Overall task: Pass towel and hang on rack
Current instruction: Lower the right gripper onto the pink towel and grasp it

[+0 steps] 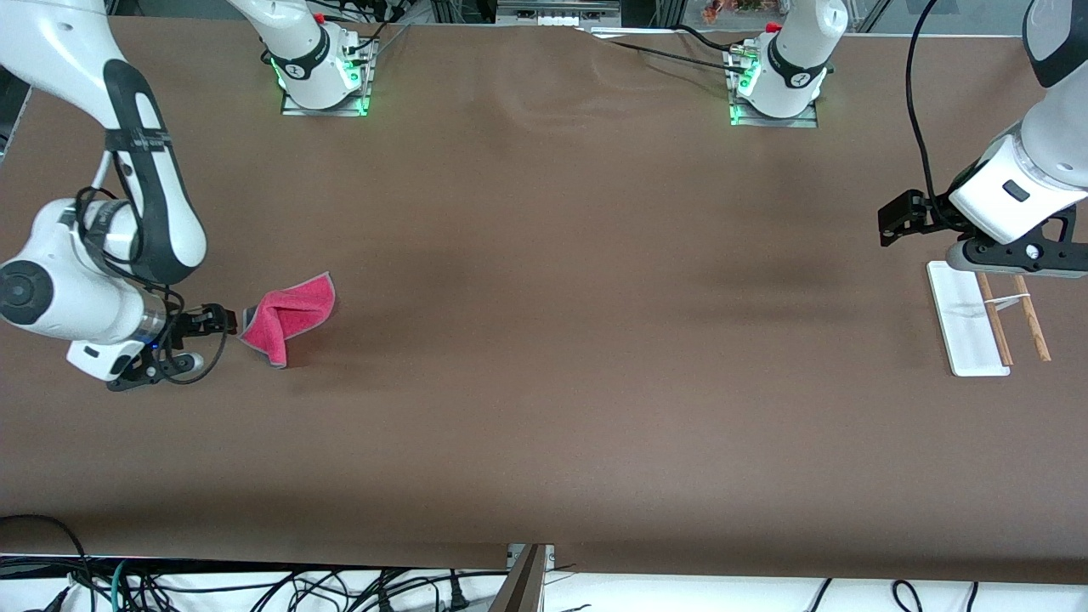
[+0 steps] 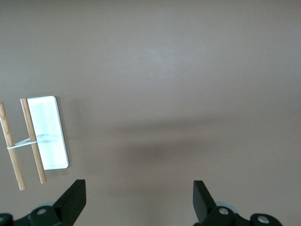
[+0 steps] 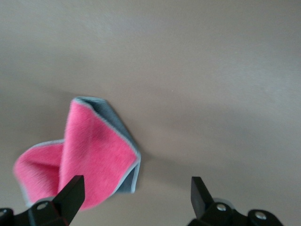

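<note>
The towel lies folded and rumpled on the table near the right arm's end, pink-red face up, with a grey stitched edge. It also shows in the right wrist view. My right gripper is low beside the towel, open, with one finger by the cloth's edge and nothing held. The rack stands near the left arm's end, a white base with two wooden rods. It also shows in the left wrist view. My left gripper hovers open and empty over bare table beside the rack.
The brown table stretches bare between the towel and the rack. The arm bases stand along the table's edge farthest from the front camera. Cables hang below the table's near edge.
</note>
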Robot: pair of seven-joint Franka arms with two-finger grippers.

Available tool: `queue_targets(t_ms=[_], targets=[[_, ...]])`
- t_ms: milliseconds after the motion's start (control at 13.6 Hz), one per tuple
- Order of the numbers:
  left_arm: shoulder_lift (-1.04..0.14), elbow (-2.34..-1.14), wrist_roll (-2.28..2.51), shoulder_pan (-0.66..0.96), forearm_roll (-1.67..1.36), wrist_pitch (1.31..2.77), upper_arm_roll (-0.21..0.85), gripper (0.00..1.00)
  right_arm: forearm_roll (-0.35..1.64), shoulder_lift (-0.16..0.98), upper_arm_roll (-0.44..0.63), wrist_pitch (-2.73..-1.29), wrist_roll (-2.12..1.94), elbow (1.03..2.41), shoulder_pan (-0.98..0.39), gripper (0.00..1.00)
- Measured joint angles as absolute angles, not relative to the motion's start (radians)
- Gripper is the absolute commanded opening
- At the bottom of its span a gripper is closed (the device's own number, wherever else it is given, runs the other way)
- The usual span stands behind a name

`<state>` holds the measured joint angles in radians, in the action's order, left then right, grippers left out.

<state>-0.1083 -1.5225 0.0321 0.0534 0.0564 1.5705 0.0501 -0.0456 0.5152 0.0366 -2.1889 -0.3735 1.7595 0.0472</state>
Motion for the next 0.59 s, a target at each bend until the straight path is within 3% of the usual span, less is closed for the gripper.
queue_targets(t_ms=[441, 588], targets=[[-0.108, -1.522, 0.032, 0.053, 0.056, 1.57, 0.05, 1.0, 0.022, 0.583, 0.043, -2.313, -0.491, 1.823, 0.073, 0.99], [-0.108, -1.522, 0.032, 0.053, 0.056, 1.57, 0.05, 1.0, 0.043, 0.594, 0.043, -2.318, -0.5, 1.823, 0.077, 0.94]])
